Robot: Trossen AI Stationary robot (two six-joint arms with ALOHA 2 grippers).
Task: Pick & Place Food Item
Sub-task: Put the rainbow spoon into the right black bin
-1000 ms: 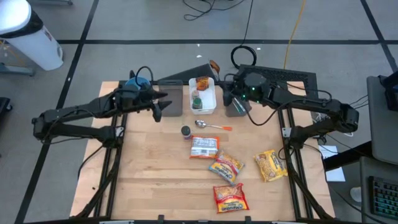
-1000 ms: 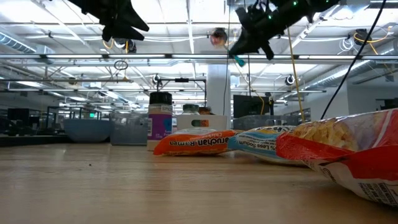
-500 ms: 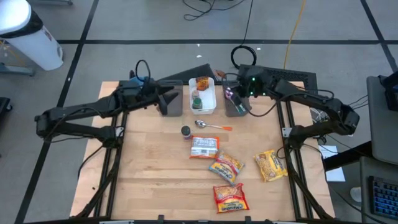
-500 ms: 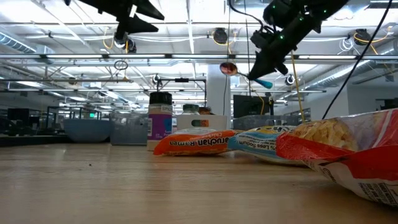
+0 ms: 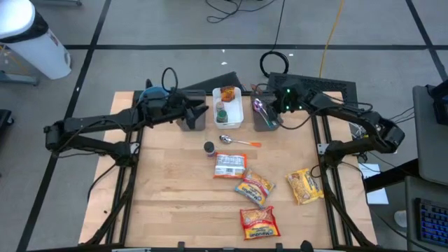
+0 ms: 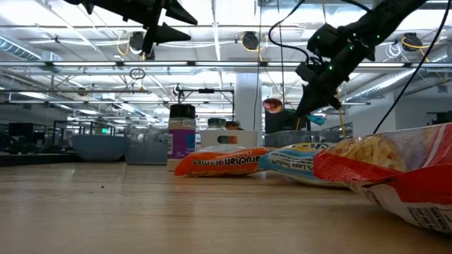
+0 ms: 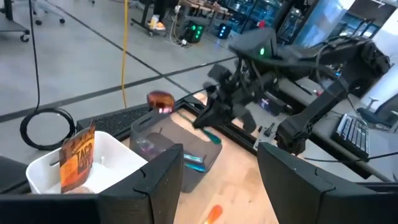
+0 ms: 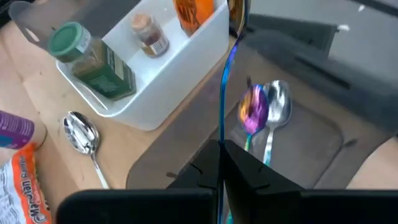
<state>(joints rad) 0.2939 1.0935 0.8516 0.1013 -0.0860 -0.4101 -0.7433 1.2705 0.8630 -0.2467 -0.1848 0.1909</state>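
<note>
My right gripper (image 5: pixel 271 109) hangs over the right grey bin (image 5: pixel 267 122) at the table's far side, shut on a spoon (image 6: pixel 272 106) with an iridescent bowl and a teal handle. Two other spoons (image 8: pixel 264 109) lie in that bin. Farther left, my left gripper (image 5: pixel 202 110) hovers open and empty over the left grey bin (image 5: pixel 190 123). Several ramen packs (image 5: pixel 229 165) lie flat on the near half of the table. A spice jar (image 5: pixel 208 148) stands upright beside them. My right gripper pinches the spoon's handle (image 8: pixel 221 138) between its two fingers, which cross it at an angle. The fingers slant down from the table's right. The bowl (image 6: pixel 272 106) sticks out past the fingertips, and the teal handle end (image 6: pixel 319 120) shows behind them. The spoon is lifted clear above the bin.
A white bin (image 5: pixel 231 120) holding spice jars (image 8: pixel 93 59) stands between the two grey bins. A spoon with an orange handle (image 5: pixel 238 141) lies on the table just in front of it. A chip bag (image 5: pixel 304 185) lies near the right edge.
My right gripper has come down toward the right grey bin and tipped its fingers lower, carrying the spoon along. My left gripper has drifted toward the table's right and rolled, staying open.
</note>
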